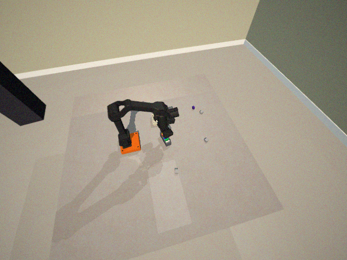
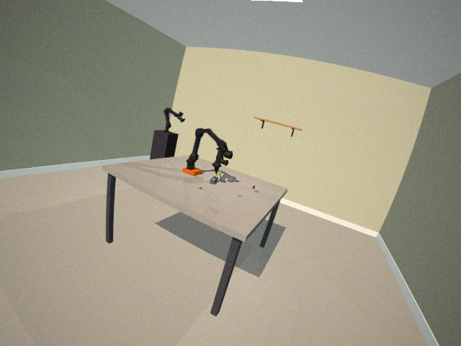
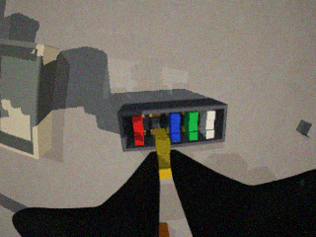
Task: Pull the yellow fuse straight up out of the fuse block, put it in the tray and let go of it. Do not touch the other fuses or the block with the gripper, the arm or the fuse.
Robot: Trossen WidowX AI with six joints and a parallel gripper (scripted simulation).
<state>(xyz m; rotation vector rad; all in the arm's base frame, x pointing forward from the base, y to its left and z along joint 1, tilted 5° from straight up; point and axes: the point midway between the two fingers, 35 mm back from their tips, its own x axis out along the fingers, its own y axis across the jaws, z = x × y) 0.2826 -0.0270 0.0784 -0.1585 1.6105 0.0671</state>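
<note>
My gripper (image 3: 162, 156) (image 2: 215, 173) is shut on the yellow fuse (image 3: 163, 148) and holds it above the fuse block (image 3: 173, 107) (image 2: 213, 181). In the wrist view the slot between the red fuse (image 3: 138, 130) and the blue fuse (image 3: 175, 127) shows dark and empty. The green fuse (image 3: 193, 125) and the white fuse (image 3: 210, 124) stand in the block to the right. The cream tray (image 3: 36, 133) lies to the left of the block in the wrist view. In the top view it shows behind the arm, partly hidden.
A small purple object (image 1: 193, 107) (image 2: 253, 187) and small grey pieces (image 1: 205, 139) (image 1: 201, 111) (image 1: 176, 170) lie on the table (image 2: 178, 193). The orange base plate (image 1: 135, 145) (image 2: 191, 171) is under the arm. Arm shadows cross the table.
</note>
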